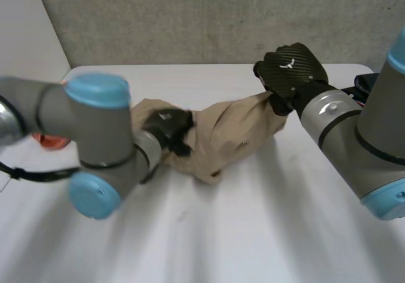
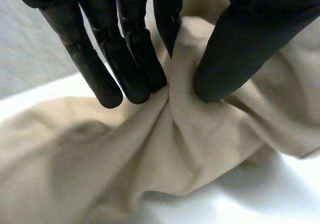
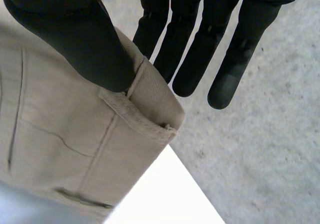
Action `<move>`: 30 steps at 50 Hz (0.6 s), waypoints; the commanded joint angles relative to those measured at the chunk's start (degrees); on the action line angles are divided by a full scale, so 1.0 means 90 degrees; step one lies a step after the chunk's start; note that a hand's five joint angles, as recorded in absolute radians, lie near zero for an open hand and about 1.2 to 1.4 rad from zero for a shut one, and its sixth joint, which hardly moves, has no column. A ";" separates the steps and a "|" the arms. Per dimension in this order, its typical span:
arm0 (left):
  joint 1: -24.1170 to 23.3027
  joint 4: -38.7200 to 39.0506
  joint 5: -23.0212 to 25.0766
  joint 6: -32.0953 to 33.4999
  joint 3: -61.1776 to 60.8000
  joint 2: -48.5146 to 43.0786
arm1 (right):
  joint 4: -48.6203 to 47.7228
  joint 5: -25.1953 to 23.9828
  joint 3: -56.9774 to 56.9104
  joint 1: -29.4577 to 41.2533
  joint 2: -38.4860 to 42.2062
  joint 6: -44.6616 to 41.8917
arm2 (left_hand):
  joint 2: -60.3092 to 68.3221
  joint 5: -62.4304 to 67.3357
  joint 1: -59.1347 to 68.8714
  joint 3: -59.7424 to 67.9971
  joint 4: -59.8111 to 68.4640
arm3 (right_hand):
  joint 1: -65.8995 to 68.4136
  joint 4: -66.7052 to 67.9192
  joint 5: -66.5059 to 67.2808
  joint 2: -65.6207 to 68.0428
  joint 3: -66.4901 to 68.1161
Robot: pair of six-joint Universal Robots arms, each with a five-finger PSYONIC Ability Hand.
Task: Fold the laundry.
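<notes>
**Garment pinched at both ends, not yet flat**

A tan garment [image 1: 234, 134] lies bunched on the counter [image 1: 253, 232], strung between the two hands. Nearer, the left hand [image 2: 125, 48] pinches a gathered fold at its left end between fingers and thumb. Farther back, the right hand [image 3: 75, 38] pinches a waistband corner, held up off the counter. This looks like the straightening step before any fold. The next move likely calls for drawing the hands apart and laying the garment flat without losing either pinch.

White table [image 1: 253, 232] underneath; an orange object [image 1: 49, 141] sits at its left edge, partly hidden; grey concrete wall [image 1: 190, 17] beyond the far edge.
</notes>
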 commanded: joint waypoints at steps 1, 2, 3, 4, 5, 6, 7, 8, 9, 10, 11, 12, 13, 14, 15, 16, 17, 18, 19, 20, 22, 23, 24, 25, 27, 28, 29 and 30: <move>0.1188 -0.0510 0.0148 0.1139 0.0452 0.0884 | 0.0445 -0.0693 0.0412 -0.0401 0.0067 -0.0545 | 0.1307 0.1546 0.1545 0.1361 0.1277 | 0.1888 0.1320 0.1393 0.1438 0.1354; 0.1295 -0.0617 0.0226 0.1353 0.0530 0.0874 | 0.0504 -0.0898 0.0509 -0.0392 0.0135 -0.0594 | 0.1307 0.1546 0.1545 0.1361 0.1277 | 0.1888 0.1320 0.1393 0.1438 0.1354; 0.1432 -0.0889 0.0381 0.1733 0.0686 0.0826 | 0.0524 -0.0987 0.0549 -0.0382 0.0203 -0.0594 | 0.1307 0.1546 0.1545 0.1361 0.1277 | 0.1888 0.1320 0.1393 0.1438 0.1354; 0.1462 -0.1007 0.0451 0.1920 0.0765 0.0767 | 0.0524 -0.1036 0.0588 -0.0353 0.0281 -0.0585 | 0.1307 0.1546 0.1545 0.1361 0.1277 | 0.1888 0.1320 0.1393 0.1438 0.1354; 0.1472 -0.1192 0.0538 0.2202 0.0930 0.0583 | 0.0504 -0.1046 0.0646 -0.0266 0.0446 -0.0497 | 0.1307 0.1546 0.1545 0.1361 0.1277 | 0.1888 0.1320 0.1393 0.1438 0.1354; 0.1472 -0.1262 0.0578 0.2321 0.1019 0.0446 | 0.0485 -0.1027 0.0666 -0.0216 0.0525 -0.0410 | 0.1307 0.1546 0.1545 0.1361 0.1277 | 0.1888 0.1320 0.1393 0.1438 0.1354; 0.1462 -0.1311 0.0607 0.2400 0.1097 0.0299 | 0.0378 -0.0930 0.0696 -0.0100 0.0690 -0.0167 | 0.1307 0.1546 0.1545 0.1361 0.1277 | 0.1888 0.1320 0.1393 0.1438 0.1354; 0.1414 -0.1398 0.0598 0.2459 0.1281 -0.0011 | 0.0290 -0.0871 0.0696 -0.0041 0.0789 -0.0020 | 0.1307 0.1546 0.1545 0.1361 0.1277 | 0.1888 0.1320 0.1393 0.1438 0.1354; 0.1404 -0.1438 0.0569 0.2469 0.1380 -0.0169 | 0.0183 -0.0813 0.0696 0.0018 0.0896 0.0127 | 0.1307 0.1546 0.1545 0.1361 0.1277 | 0.1888 0.1320 0.1393 0.1438 0.1354; 0.1384 -0.1506 0.0511 0.2479 0.1545 -0.0470 | -0.0069 -0.0696 0.0676 0.0134 0.1119 0.0380 | 0.1307 0.1546 0.1545 0.1361 0.1277 | 0.1888 0.1320 0.1393 0.1438 0.1354; 0.1355 -0.1536 0.0462 0.2469 0.1644 -0.0628 | -0.0198 -0.0627 0.0667 0.0194 0.1228 0.0518 | 0.1307 0.1546 0.1545 0.1361 0.1277 | 0.1888 0.1320 0.1393 0.1438 0.1354; 0.1345 -0.1575 0.0423 0.2469 0.1732 -0.0784 | -0.0325 -0.0559 0.0647 0.0252 0.1345 0.0645 | 0.1307 0.1546 0.1545 0.1361 0.1277 | 0.1888 0.1320 0.1393 0.1438 0.1354; 0.1326 -0.1604 0.0364 0.2469 0.1829 -0.0931 | -0.0451 -0.0481 0.0618 0.0301 0.1462 0.0743 | 0.1307 0.1546 0.1545 0.1361 0.1277 | 0.1888 0.1320 0.1393 0.1438 0.1354; 0.1287 -0.1624 0.0267 0.2459 0.2004 -0.1164 | -0.0675 -0.0306 0.0540 0.0379 0.1686 0.0927 | 0.1307 0.1546 0.1545 0.1361 0.1277 | 0.1888 0.1320 0.1393 0.1438 0.1354; 0.1267 -0.1624 0.0218 0.2449 0.2073 -0.1273 | -0.0764 -0.0217 0.0491 0.0418 0.1775 0.0997 | 0.1307 0.1546 0.1545 0.1361 0.1277 | 0.1888 0.1320 0.1393 0.1438 0.1354; 0.1257 -0.1624 0.0198 0.2440 0.2142 -0.1352 | -0.0843 -0.0120 0.0442 0.0448 0.1863 0.1046 | 0.1307 0.1546 0.1545 0.1361 0.1277 | 0.1888 0.1320 0.1393 0.1438 0.1354; 0.1238 -0.1624 0.0169 0.2430 0.2201 -0.1401 | -0.0901 -0.0022 0.0384 0.0467 0.1951 0.1095 | 0.1307 0.1546 0.1545 0.1361 0.1277 | 0.1888 0.1320 0.1393 0.1438 0.1354; 0.1209 -0.1643 0.0168 0.2411 0.2288 -0.1450 | -0.1018 0.0192 0.0248 0.0497 0.2068 0.1134 | -0.0098 0.0142 0.0140 -0.0043 -0.0128 | 0.1888 0.1320 0.1393 0.1438 0.1354; 0.1199 -0.1653 0.0168 0.2391 0.2299 -0.1440 | -0.1058 0.0300 0.0189 0.0497 0.2117 0.1134 | -0.1296 -0.1056 -0.1058 -0.1241 -0.1326 | 0.1888 0.1320 0.1393 0.1438 0.1354; 0.1189 -0.1653 0.0178 0.2381 0.2299 -0.1392 | -0.1087 0.0388 0.0140 0.0507 0.2156 0.1134 | -0.2511 -0.2271 -0.2273 -0.2456 -0.2541 | 0.1888 0.1320 0.1393 0.1438 0.1354; 0.1199 -0.1624 0.0188 0.2303 0.2240 -0.1129 | -0.1097 0.0555 -0.0016 0.0526 0.2186 0.1134 | -0.4835 -0.4595 -0.4597 -0.4780 -0.4865 | 0.1888 0.1320 0.1393 0.1438 0.1354; 0.1218 -0.1605 0.0168 0.2264 0.2192 -0.0992 | -0.1097 0.0575 -0.0065 0.0536 0.2196 0.1125 | -0.5173 -0.4934 -0.4935 -0.5119 -0.5203 | 0.1888 0.1320 0.1393 0.1438 0.1354; 0.1228 -0.1566 0.0168 0.2235 0.2114 -0.0836 | -0.1097 0.0584 -0.0105 0.0536 0.2206 0.1124 | -0.5473 -0.5233 -0.5235 -0.5418 -0.5503 | 0.1888 0.1320 0.1393 0.1438 0.1354; 0.1286 -0.1469 0.0139 0.2128 0.1891 -0.0458 | -0.1097 0.0585 -0.0202 0.0565 0.2196 0.1124 | -0.5864 -0.5625 -0.5626 -0.5810 -0.5894 | 0.1888 0.1320 0.1393 0.1438 0.1354; 0.1374 -0.1361 0.0100 0.2011 0.1549 -0.0046 | -0.1097 0.0575 -0.0290 0.0585 0.2176 0.1115 | -0.6129 -0.5889 -0.5891 -0.6074 -0.6159 | 0.1888 0.1320 0.1393 0.1438 0.1354; 0.1432 -0.1302 0.0081 0.1952 0.1354 0.0169 | -0.1097 0.0584 -0.0339 0.0585 0.2176 0.1105 | -0.6186 -0.5946 -0.5948 -0.6131 -0.6216 | 0.1888 0.1320 0.1393 0.1438 0.1354; 0.1549 -0.1166 0.0032 0.1826 0.0916 0.0635 | -0.1088 0.0604 -0.0455 0.0604 0.2157 0.1134 | -0.6205 -0.5965 -0.5967 -0.6150 -0.6235 | 0.1888 0.1320 0.1393 0.1438 0.1354; 0.1627 -0.1088 0.0012 0.1766 0.0670 0.0862 | -0.1088 0.0614 -0.0534 0.0614 0.2137 0.1144 | -0.6186 -0.5946 -0.5948 -0.6131 -0.6216 | 0.1888 0.1320 0.1393 0.1438 0.1354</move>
